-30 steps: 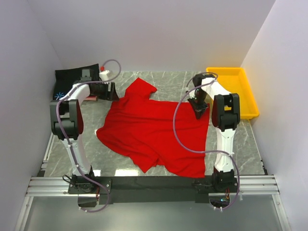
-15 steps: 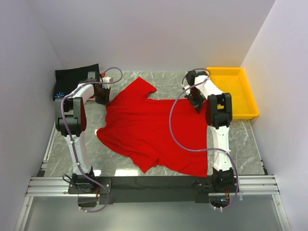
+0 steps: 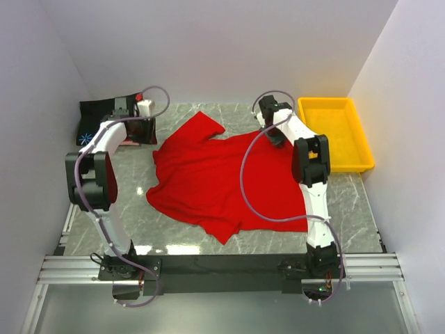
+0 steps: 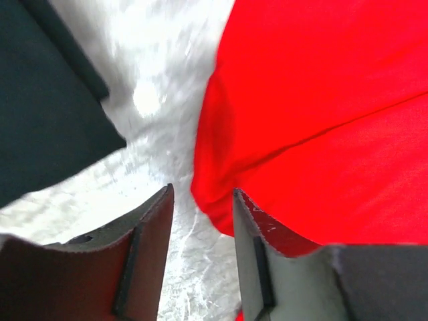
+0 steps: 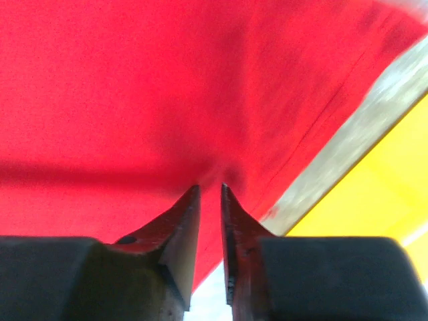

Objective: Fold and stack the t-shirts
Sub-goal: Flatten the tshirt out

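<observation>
two t-shirts show. one red t-shirt [image 3: 215, 181] lies opened out and rumpled across the middle of the bench [image 3: 348, 202], one sleeve pointing to the far side, its near hem uneven. one black t-shirt [image 3: 94, 111] sits folded in the far left corner, a small blue-white starburst mark [image 3: 85, 138] on its near edge; a strip of bare bench lies between it and the red one.

two arms, one pincer each. the left pincer [image 3: 141, 129] hangs low between the two shirts with its fingers spread; in the left wrist view [image 4: 202, 194] only bench lies in the gap, and the folded edge of the red cloth [image 4: 321, 134] sits just past the tips. the right pincer [image 3: 276, 136] is at the red shirt's far right edge; in its own view [image 5: 210, 187] the fingers are nearly pressed together, just over the red cloth [image 5: 134, 100], with none pinched between them.

one yellow tray [image 3: 341, 132] stands at the far right, apart from the red shirt.

the bench is grey-green veined stone, glossy, boxed in by pale plain walls [image 3: 229, 49], with a metal rail [image 3: 389, 263] along the near edge.

the left arm covers part of the black shirt; the right arm hides the red shirt's right edge. the left wrist view is blurred.
</observation>
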Action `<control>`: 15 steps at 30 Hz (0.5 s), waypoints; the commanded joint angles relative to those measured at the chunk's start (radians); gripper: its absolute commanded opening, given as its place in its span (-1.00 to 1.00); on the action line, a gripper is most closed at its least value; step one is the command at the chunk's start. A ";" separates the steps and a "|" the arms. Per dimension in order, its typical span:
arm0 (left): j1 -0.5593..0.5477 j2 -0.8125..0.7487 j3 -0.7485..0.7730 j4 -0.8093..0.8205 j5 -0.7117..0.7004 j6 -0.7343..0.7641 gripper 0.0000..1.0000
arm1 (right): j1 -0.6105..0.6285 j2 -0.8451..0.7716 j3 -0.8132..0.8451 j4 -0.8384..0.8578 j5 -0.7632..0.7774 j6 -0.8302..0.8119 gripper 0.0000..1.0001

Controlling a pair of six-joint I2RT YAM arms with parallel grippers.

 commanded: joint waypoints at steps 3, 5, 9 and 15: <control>-0.105 -0.033 0.089 0.059 0.060 0.017 -0.19 | -0.004 -0.287 -0.158 -0.063 -0.213 0.017 -0.36; -0.128 0.034 0.137 0.059 0.062 -0.005 -0.27 | -0.004 -0.304 -0.209 -0.115 -0.279 0.052 -0.37; -0.182 0.162 0.233 0.020 0.036 -0.036 -0.52 | -0.009 -0.327 -0.299 -0.149 -0.333 0.080 -0.56; -0.197 0.246 0.277 -0.009 0.035 -0.062 -0.70 | -0.021 -0.336 -0.391 -0.176 -0.393 0.088 -0.78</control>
